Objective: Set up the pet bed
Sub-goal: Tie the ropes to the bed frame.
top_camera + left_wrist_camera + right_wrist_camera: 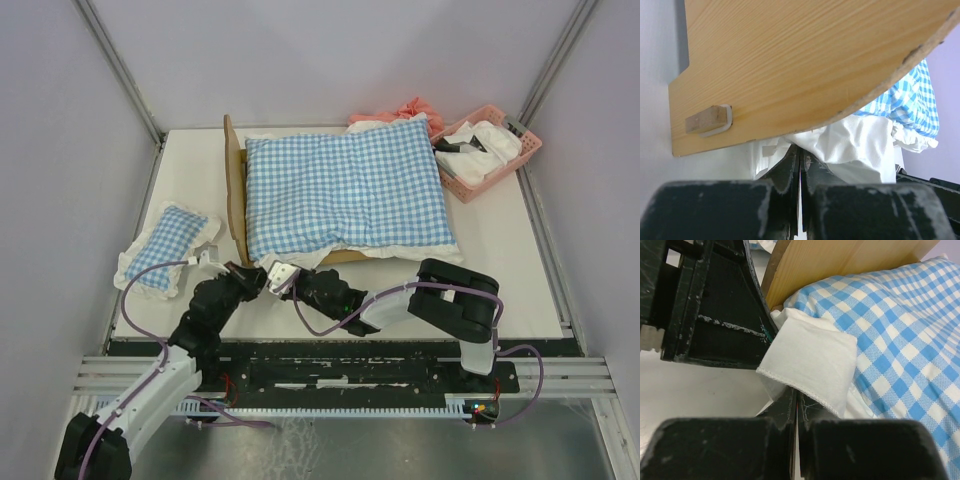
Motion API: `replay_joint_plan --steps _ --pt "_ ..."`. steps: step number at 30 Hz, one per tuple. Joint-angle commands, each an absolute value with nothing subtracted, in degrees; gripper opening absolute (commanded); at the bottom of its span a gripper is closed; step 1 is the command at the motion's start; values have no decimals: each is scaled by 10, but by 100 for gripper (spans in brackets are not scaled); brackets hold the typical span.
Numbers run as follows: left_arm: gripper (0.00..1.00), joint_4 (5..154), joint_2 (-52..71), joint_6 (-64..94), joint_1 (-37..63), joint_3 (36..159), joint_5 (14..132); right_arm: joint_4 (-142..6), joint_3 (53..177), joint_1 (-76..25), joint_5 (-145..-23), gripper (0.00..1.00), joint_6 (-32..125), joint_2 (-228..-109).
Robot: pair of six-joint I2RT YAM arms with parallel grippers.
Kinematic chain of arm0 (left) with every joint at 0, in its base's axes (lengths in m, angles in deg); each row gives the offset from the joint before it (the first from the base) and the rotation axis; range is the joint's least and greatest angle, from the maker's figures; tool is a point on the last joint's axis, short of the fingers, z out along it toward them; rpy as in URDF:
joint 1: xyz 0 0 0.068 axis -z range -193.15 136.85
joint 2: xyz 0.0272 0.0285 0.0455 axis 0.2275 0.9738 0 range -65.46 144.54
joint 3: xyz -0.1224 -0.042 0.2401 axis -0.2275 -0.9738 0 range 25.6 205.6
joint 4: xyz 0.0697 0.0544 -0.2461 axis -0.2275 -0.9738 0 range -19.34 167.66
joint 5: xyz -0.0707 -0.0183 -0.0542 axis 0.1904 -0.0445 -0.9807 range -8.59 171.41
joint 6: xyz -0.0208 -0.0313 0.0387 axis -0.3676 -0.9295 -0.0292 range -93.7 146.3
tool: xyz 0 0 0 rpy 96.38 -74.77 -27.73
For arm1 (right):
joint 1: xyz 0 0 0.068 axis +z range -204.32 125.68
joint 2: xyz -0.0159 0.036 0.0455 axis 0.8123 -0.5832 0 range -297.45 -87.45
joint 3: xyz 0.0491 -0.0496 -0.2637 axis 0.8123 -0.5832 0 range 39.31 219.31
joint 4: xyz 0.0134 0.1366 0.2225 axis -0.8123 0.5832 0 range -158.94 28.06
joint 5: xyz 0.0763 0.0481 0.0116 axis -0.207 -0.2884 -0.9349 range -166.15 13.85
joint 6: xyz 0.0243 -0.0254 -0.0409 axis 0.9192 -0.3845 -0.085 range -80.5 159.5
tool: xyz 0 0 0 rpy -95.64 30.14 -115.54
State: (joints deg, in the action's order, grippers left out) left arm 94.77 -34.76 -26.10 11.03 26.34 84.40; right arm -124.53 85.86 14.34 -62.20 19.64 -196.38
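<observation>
As seen from above: pet bed [237, 195] mid-table, headboard upright on left side, filled edge to edge by checked cushion [345, 190]. Cushion puffy, blue-and-white, softly creased, spilling over near rail. Bed of light wood, clear grain, curved headboard edge. Small wooden peg [710, 120] in white sleeve on headboard face, left wrist view.

Pink plastic basket [505, 175] at far right of white table [500, 260], slatted walls, packed with white cloth [490, 140] plus something dark, too small to name. Coral-pink cloth [405, 110] bunched behind cushion, touching it. Small checked pillow [165, 245] with white ruffle left of bed, apart from it.

Left gripper [799, 152] pressed together at near corner below headboard, white frill [855, 145] right at tips; cannot tell if caught. Right gripper [796, 392] pressed together too, pinching flap of same frill: thin woven cloth, tiny looped hem. Grippers just beside each other.
</observation>
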Motion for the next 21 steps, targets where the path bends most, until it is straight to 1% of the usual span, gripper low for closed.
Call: replay_joint_plan --steps 1,3,6,9,13,18,21 --pt "3 897 -382 -268 111 256 863 -1250 870 134 -639 2 195 -1966" --pt "4 894 -388 -251 111 253 864 -1248 869 132 -642 2 196 -1962" --pt "23 917 -392 -233 111 239 867 -1245 868 132 -645 2 199 -1956" --pt "32 952 -390 -218 111 230 856 -1240 870 132 -650 2 204 -1950" --pt "37 973 -367 -186 111 231 860 -1238 874 132 -650 2 205 -1952" --pt "38 1009 -319 -172 111 228 855 -1239 878 132 -653 2 207 -1954" --pt "41 1023 -296 -173 111 226 859 -1238 881 132 -653 2 208 -1953"
